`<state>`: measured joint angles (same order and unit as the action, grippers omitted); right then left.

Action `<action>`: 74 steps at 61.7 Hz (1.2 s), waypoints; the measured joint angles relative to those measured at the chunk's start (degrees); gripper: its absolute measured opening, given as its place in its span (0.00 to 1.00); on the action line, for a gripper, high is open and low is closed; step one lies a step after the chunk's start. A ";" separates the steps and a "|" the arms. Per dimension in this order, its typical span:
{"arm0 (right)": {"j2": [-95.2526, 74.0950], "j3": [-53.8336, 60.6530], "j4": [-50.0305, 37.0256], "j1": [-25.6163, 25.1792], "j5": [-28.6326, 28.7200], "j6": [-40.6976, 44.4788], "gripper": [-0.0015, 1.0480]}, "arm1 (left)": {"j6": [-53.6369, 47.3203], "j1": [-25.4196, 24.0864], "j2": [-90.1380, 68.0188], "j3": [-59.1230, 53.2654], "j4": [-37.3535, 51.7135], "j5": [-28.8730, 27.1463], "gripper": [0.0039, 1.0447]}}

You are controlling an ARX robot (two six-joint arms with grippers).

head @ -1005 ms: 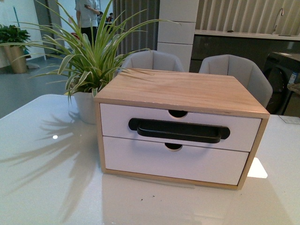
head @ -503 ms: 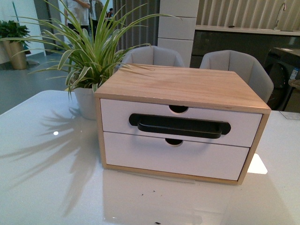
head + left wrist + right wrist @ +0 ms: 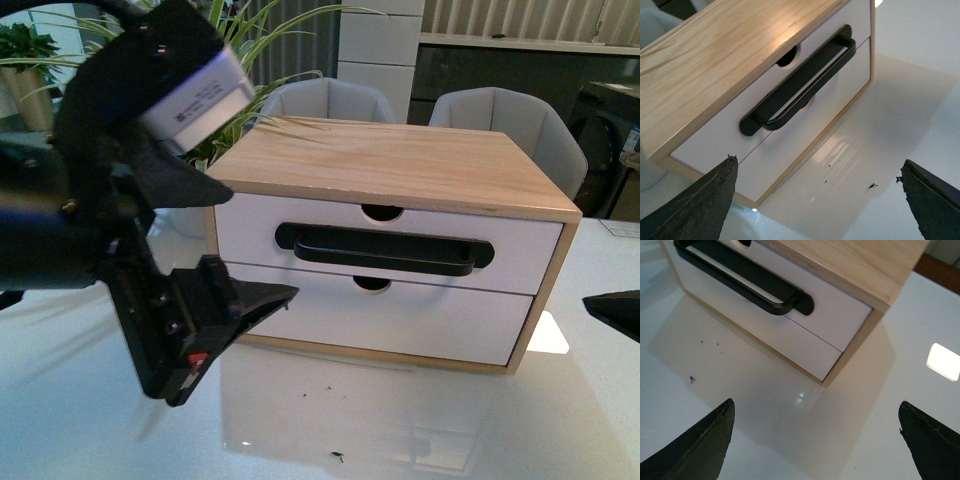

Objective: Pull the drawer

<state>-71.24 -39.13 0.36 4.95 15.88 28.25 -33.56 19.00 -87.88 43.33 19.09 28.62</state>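
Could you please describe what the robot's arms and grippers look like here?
The left arm is bulky and black, with a pale grey block bearing small print and a red spot near the left gripper. The right gripper matches: dark matte fingers tapering to points.

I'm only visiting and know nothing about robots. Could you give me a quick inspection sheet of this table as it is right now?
Surface: glossy white table.
Job's things: drawer with black handle, shut, at the top of a wooden cabinet; plain drawer below it, also shut.
Clutter: a few dark specks; leafy plant beside the cabinet, mostly hidden.
Claws: left claw and right claw both open, holding nothing, not touching the handle.
Cables: a black one curving over the left arm.
Surroundings: two grey chairs behind.
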 joint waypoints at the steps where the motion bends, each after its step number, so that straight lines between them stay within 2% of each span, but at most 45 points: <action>1: -0.39 -0.33 0.24 0.13 0.00 0.37 0.91 | -0.22 0.09 -0.42 0.61 -0.63 0.22 0.93; 11: -6.69 -5.73 3.78 2.40 0.28 6.40 0.91 | -7.10 1.01 -6.43 9.16 -9.42 1.60 0.93; 26: -16.35 -15.21 7.98 6.75 0.42 13.73 0.91 | -19.15 2.03 -14.84 20.09 -21.59 -0.98 0.93; 46: -24.06 -22.36 7.89 10.03 0.87 16.26 0.91 | -25.46 2.38 -21.05 26.60 -25.09 -3.41 0.93; 74: -29.03 -26.53 7.89 10.45 2.54 16.44 0.91 | -29.86 2.86 -25.44 33.66 -29.97 -4.46 0.93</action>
<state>-100.27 -65.67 8.25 15.40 18.41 44.69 -63.42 21.87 -113.32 76.99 -10.87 24.16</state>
